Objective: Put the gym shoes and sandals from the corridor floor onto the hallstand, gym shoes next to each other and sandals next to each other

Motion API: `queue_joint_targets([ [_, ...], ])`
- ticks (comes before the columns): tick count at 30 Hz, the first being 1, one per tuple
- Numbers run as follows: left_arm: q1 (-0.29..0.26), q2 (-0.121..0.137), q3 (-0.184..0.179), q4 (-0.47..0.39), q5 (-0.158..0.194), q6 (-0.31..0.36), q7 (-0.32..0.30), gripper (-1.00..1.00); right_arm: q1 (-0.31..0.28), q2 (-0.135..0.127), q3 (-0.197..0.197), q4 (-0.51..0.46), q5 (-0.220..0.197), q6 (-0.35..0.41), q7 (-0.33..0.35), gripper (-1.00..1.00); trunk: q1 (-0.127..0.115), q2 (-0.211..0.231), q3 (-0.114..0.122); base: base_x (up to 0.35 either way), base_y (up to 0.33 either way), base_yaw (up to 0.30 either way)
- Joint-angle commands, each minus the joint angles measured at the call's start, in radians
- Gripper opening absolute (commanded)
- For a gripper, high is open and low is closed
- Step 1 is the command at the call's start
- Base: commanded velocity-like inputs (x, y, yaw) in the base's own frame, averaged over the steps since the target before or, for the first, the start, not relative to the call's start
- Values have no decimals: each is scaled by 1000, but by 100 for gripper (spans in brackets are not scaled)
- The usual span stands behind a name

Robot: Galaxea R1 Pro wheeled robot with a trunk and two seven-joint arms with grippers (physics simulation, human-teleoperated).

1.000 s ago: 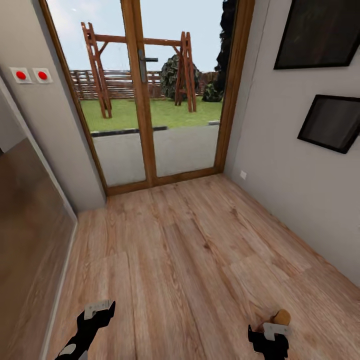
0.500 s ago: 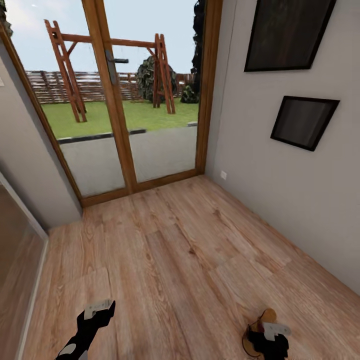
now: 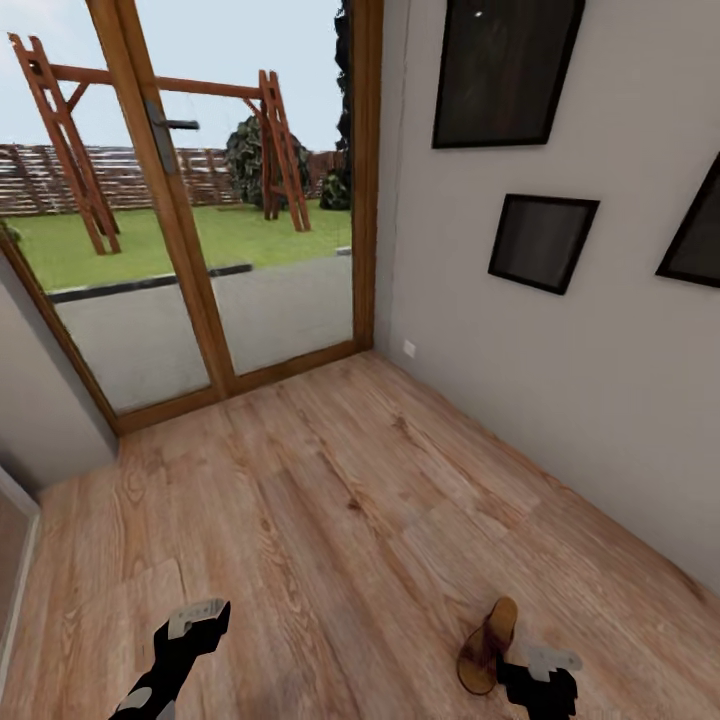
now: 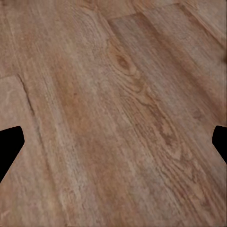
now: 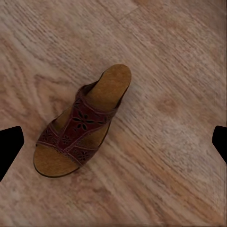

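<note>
Corridor: we face a glass door (image 3: 200, 200) over plank floor (image 3: 330, 500).
Sandal (image 3: 488, 632): lying flat on the floor, just beside our right gripper (image 3: 538, 685).
Grippers: right and left gripper (image 3: 190, 625) both spread wide, holding nothing.

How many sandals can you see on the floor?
1. The sandal lies flat on the wooden floor, just ahead of the right gripper, whose wrist camera looks down on it. Others may lie outside the pictures.

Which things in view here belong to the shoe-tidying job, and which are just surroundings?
Job:
- sandal, lying flat on the floor
- corridor floor
- right gripper, open above the sandal
- left gripper, open over bare planks

Surroundings:
- glass doors
- three dark frames on the wall
- wall socket
</note>
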Motion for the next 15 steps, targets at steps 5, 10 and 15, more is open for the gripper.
queue_joint_targets([
  [5,0,0,-2,0,11,-2,-7,100,-1,0,1,1,-4,-4,0,100,0,0,2,89,83,-259],
  [10,0,0,-2,0,11,-2,-7,100,-1,0,1,1,-3,-4,0,100,0,0,5,184,224,-259],
  [15,0,0,-1,0,11,-2,-7,100,-1,0,1,1,-4,-4,0,100,0,0,8,162,263,-259],
])
